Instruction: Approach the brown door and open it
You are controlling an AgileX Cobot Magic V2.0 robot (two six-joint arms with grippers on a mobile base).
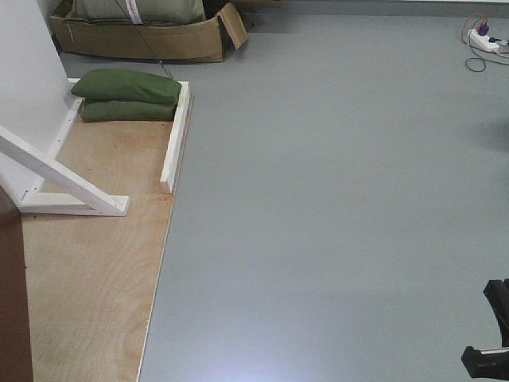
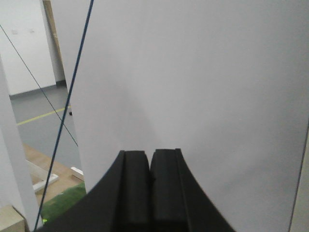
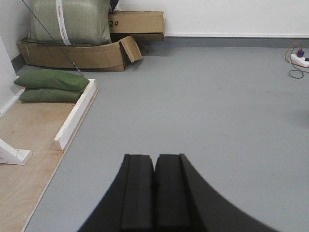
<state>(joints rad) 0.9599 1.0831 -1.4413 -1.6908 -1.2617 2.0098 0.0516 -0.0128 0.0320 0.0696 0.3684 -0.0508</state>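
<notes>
Grey floor (image 1: pixel 334 199) fills most of what we see, stretching ahead of the right pincer (image 3: pixel 154 162) to a far wall. Ahead and left of that pincer lie a plywood platform (image 1: pixel 87 270), a white frame (image 1: pixel 64 179) standing on it, two stacked green sandbags (image 3: pixel 50 84) and, beyond them, a cardboard box (image 3: pixel 72 53). A power strip (image 3: pixel 299 59) sits far ahead to its right.

Both pincers are pressed fully closed, pad against pad, with nothing between them. The left pincer (image 2: pixel 149 159) looks straight at a plain white panel (image 2: pixel 193 87) close in front of it.

Of the brown door (image 1: pixel 12 302) we see only a narrow reddish-brown strip at the lower left edge of the front view, well to the left of the right pincer and outside both wrist views. We cannot see its handle. The strip runs up and down the picture, so we judge the long axis upright, but we cannot tell which way the face points from this sliver.

We judge the approach step to be in hand: the base is not yet squared to the door. The next move calls for turning left until the handle comes into view, then opening one pincer before reaching for the lever.
</notes>
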